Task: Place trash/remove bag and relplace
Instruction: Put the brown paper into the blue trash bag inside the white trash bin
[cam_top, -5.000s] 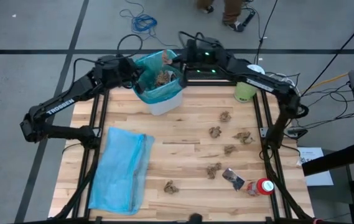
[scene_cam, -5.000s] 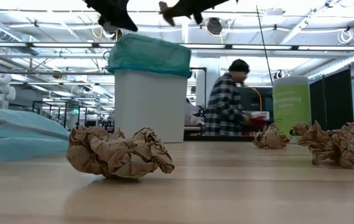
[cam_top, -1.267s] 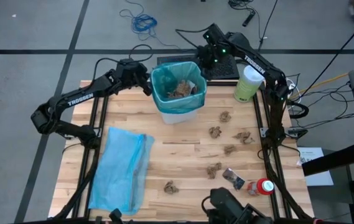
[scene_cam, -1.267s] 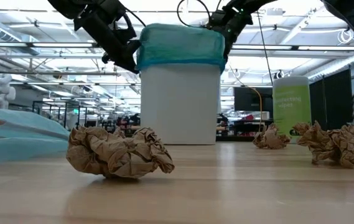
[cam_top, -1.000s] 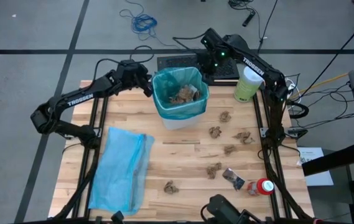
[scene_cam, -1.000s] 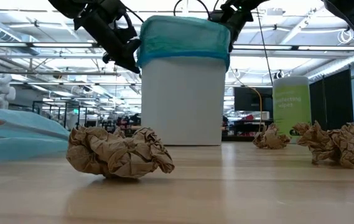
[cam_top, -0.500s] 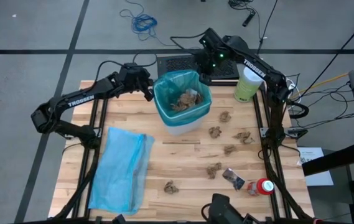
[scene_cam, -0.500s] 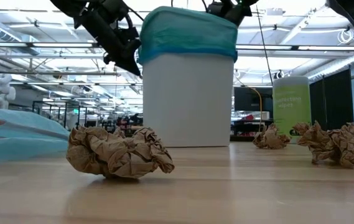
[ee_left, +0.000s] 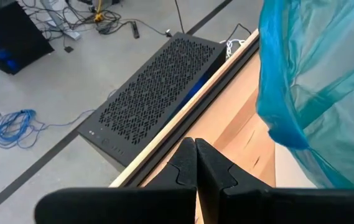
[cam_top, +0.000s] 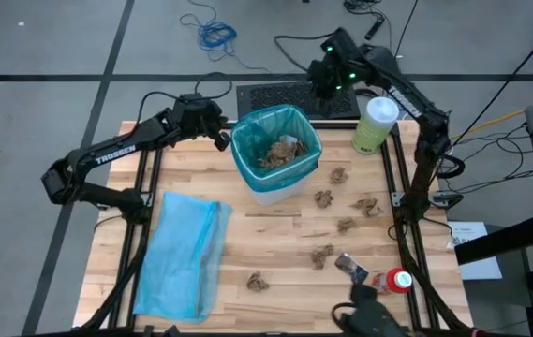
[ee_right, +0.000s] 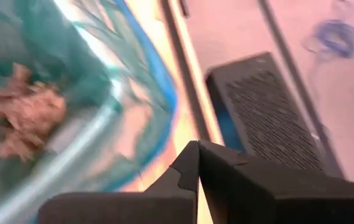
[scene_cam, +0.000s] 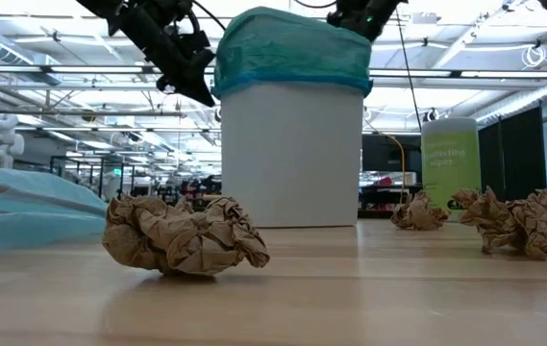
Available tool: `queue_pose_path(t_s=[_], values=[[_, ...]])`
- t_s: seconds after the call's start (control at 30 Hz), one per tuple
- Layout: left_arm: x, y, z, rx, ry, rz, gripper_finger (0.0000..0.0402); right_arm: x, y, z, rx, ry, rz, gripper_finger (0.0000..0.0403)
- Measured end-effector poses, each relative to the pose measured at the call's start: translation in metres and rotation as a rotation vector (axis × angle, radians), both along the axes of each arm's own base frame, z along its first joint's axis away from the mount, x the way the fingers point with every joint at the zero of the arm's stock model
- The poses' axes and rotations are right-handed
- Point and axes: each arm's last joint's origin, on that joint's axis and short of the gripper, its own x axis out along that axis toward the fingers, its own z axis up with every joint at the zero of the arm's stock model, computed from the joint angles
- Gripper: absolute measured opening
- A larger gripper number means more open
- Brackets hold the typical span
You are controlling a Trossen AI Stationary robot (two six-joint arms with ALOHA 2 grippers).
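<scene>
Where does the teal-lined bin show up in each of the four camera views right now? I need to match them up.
High view: the bin stands at the table's far middle, between both arms.
Low view: the bin rises centre, behind a crumpled paper wad.
Left wrist view: its teal liner and a bit of its white side show, past the shut left gripper.
Right wrist view: liner and paper trash inside, beyond the shut right gripper.
Shared landmark: the liner's teal rim.
</scene>
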Motion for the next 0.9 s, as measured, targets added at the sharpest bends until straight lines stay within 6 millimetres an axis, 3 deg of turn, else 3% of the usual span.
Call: queue_pose_path(t_s=[0.17, 0.3, 0.5, 0.67, 0.9], values=[[-0.011, -0.007, 0.013, 0.038, -0.026, 0.031, 0.0001, -0.033, 0.014, 0.028, -0.045, -0.06, -0.059, 0.0], [-0.022, -0.014, 0.026, 0.081, -0.068, 0.05, 0.0001, -0.052, 0.032, 0.024, -0.04, -0.105, -0.043, 0.0], [-0.035, -0.024, 0.043, 0.132, -0.141, 0.051, 0.0001, -0.08, 0.065, -0.036, 0.021, -0.182, -0.057, 0.0], [-0.044, -0.032, 0.058, 0.168, -0.248, 0.027, 0.0001, -0.107, 0.104, -0.086, 0.12, -0.226, -0.138, 0.0], [-0.052, -0.044, 0.08, 0.216, -0.427, -0.141, 0.0001, -0.115, 0.149, -0.139, 0.287, -0.191, -0.277, 0.0004]])
